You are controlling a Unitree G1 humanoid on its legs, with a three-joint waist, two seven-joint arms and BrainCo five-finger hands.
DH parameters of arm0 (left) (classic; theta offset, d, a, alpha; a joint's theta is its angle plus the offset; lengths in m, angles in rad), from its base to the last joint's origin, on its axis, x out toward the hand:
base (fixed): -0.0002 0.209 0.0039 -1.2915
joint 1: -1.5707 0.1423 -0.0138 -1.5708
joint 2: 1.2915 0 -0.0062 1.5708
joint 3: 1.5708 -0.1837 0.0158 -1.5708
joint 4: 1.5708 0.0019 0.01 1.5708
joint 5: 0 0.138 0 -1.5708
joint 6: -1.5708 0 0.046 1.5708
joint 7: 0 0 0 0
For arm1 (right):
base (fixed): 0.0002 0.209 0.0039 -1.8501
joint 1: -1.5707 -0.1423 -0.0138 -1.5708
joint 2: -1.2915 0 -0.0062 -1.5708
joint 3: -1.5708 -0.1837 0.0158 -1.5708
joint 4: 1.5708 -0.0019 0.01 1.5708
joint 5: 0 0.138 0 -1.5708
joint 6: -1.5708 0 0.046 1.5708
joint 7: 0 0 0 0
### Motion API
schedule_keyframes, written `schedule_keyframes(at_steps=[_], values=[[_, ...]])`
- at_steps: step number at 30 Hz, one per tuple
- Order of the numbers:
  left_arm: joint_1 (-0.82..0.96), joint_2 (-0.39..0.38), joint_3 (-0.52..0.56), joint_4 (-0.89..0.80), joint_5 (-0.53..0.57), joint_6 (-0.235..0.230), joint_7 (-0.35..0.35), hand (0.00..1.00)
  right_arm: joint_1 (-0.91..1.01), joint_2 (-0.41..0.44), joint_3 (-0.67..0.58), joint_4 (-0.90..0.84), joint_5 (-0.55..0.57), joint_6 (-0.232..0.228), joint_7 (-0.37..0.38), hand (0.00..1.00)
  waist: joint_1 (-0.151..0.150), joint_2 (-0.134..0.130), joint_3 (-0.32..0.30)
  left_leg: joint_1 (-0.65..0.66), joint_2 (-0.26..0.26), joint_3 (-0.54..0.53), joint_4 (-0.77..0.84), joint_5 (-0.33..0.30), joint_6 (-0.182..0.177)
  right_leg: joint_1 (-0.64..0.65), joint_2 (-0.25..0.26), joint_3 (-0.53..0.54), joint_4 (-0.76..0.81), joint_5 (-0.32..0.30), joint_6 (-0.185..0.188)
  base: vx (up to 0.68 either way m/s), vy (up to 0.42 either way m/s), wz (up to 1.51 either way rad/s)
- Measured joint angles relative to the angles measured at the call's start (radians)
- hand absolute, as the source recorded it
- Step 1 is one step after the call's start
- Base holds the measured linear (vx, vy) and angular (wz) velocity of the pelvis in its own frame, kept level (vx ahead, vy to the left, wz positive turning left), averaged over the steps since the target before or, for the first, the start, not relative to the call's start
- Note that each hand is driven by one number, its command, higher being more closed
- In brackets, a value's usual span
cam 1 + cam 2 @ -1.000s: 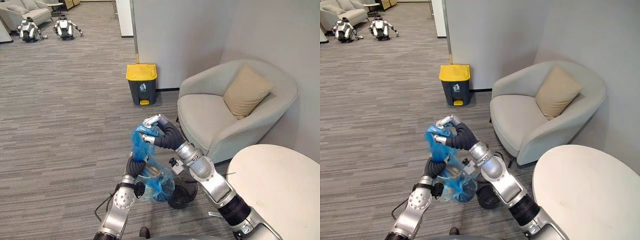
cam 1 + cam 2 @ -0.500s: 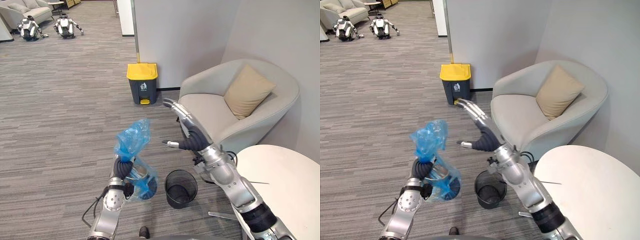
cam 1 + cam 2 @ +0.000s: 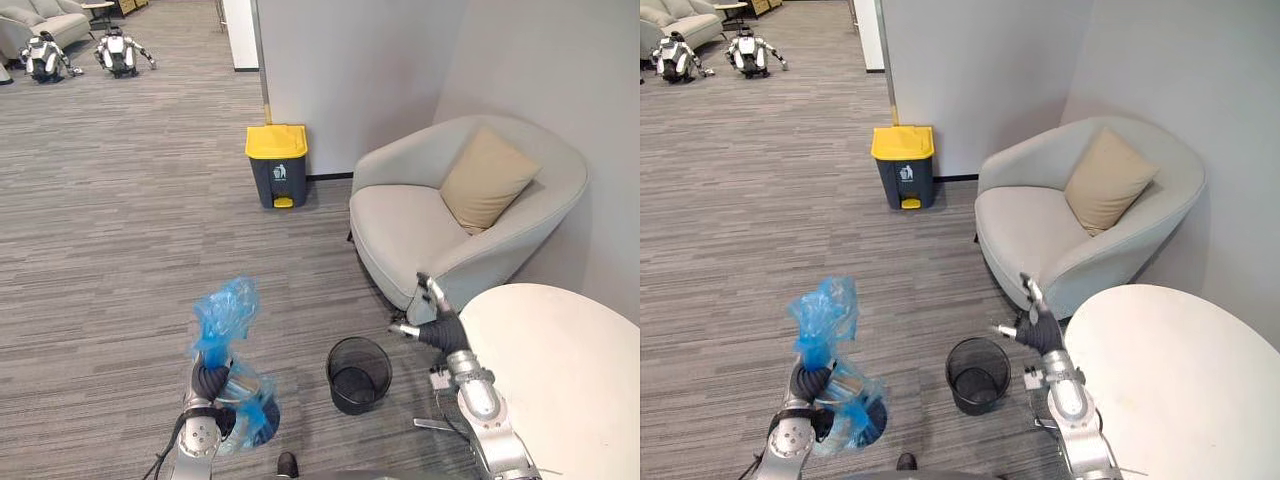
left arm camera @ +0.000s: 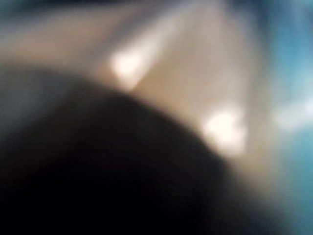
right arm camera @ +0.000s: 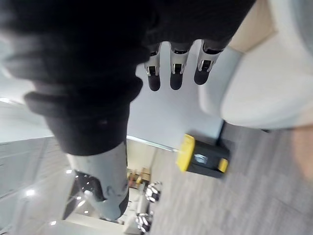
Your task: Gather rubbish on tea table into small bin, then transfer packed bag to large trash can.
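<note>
A blue plastic bag (image 3: 228,312) hangs off the floor at the lower left, its neck bunched and its full lower part (image 3: 246,408) bulging below. My left hand (image 3: 210,381) is shut round that neck. The small black mesh bin (image 3: 358,373) stands on the carpet to the right of the bag, no liner in it. My right hand (image 3: 435,326) is by the white round table's (image 3: 560,390) near edge, open and holding nothing; its straight fingers (image 5: 171,73) show in the right wrist view. The large grey trash can with a yellow lid (image 3: 277,165) stands by the wall, far ahead.
A beige armchair (image 3: 420,225) with a tan cushion (image 3: 485,180) sits between the table and the wall, right of the trash can. Open carpet lies between the bag and the trash can. Two small robots (image 3: 118,52) rest on the floor far back left.
My right hand has let go of the bag's top and drawn back right to the table's edge. The left hand, still on the bag, has sunk down and to the left.
</note>
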Motion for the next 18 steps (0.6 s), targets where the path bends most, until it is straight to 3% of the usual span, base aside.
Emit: schedule_keyframes(at_steps=[4,9,18], values=[[0.0,0.003,0.033,0.125,0.002,0.003,-0.013,1.0,-0.001,0.03,-0.001,0.219,0.031,0.03,0.051,0.0,0.001,0.001,0.01,-0.001,-0.003,-0.003,0.0,-0.005,-0.003,0.001,-0.001,0.001,0.0,-0.005,0.006,0.04,-0.001,0.03],[-0.001,0.018,0.037,0.255,0.039,0.014,-0.026,1.0,-0.006,0.032,-0.008,0.389,0.029,0.045,0.061,0.0,0.001,0.004,0.034,0.011,-0.004,-0.004,0.0,-0.008,-0.006,0.014,-0.001,0.001,0.0,-0.009,0.003,0.06,-0.013,0.0],[-0.011,0.019,0.034,0.339,0.039,0.018,-0.027,1.0,-0.042,0.025,-0.031,0.492,0.028,0.067,0.025,0.0,0.0,0.011,0.06,0.04,-0.005,-0.004,0.0,-0.016,-0.014,0.038,0.003,0.001,0.008,-0.021,-0.003,0.03,-0.008,0.0]])
